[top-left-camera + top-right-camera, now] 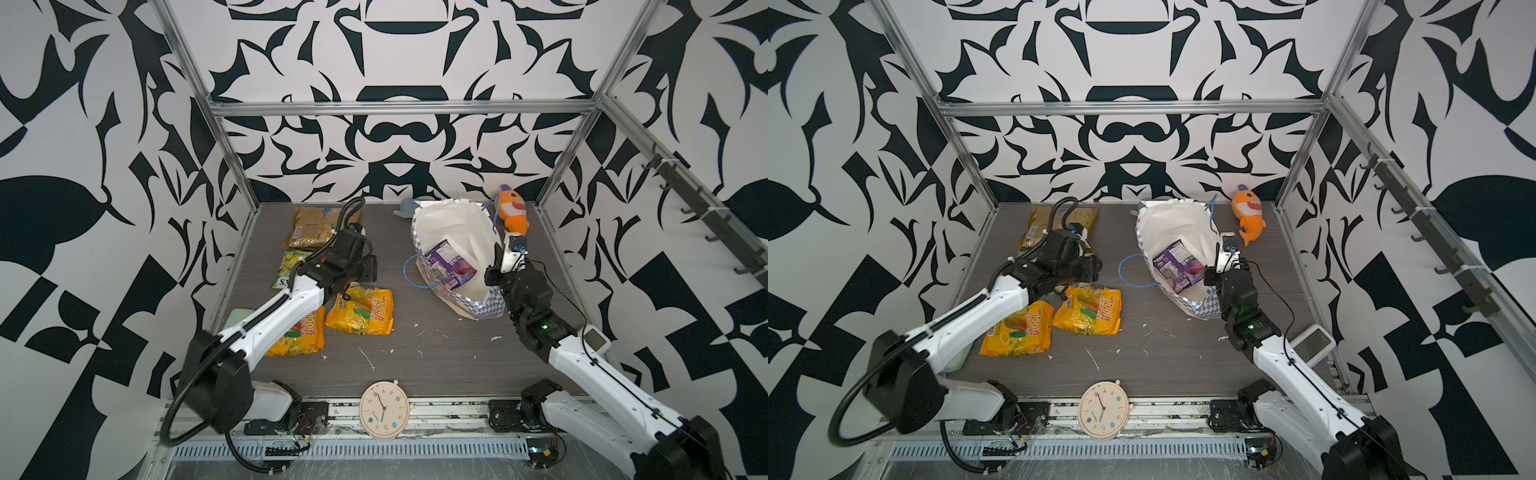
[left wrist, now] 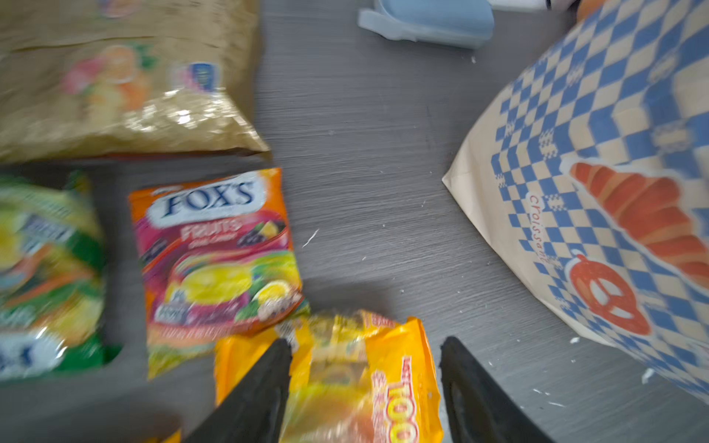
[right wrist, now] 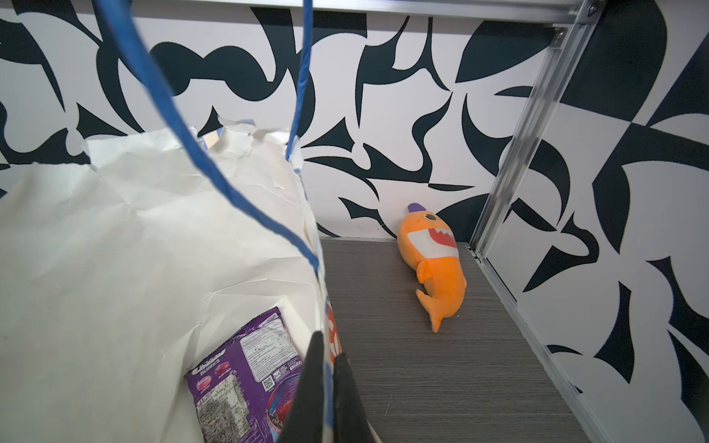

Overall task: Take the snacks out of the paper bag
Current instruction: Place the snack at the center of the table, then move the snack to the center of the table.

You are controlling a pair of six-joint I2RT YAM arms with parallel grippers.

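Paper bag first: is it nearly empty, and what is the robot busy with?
Done: five snacks lie on the table: gold packet, green-yellow packet, red-orange packet, two orange-yellow packets. In hand: left fingers stand open over one orange-yellow packet; right fingers pinch the wall of the paper bag. Left: the purple packet, inside the bag.

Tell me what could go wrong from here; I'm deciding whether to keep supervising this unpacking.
1. The right tool pinches the wall of the paper bag, whose far rim is torn; a tug may rip it.
2. The purple packet lies deep inside; reaching in may snag the blue cord handle.
3. The open left tool hovers close over an orange-yellow packet and might drag it.
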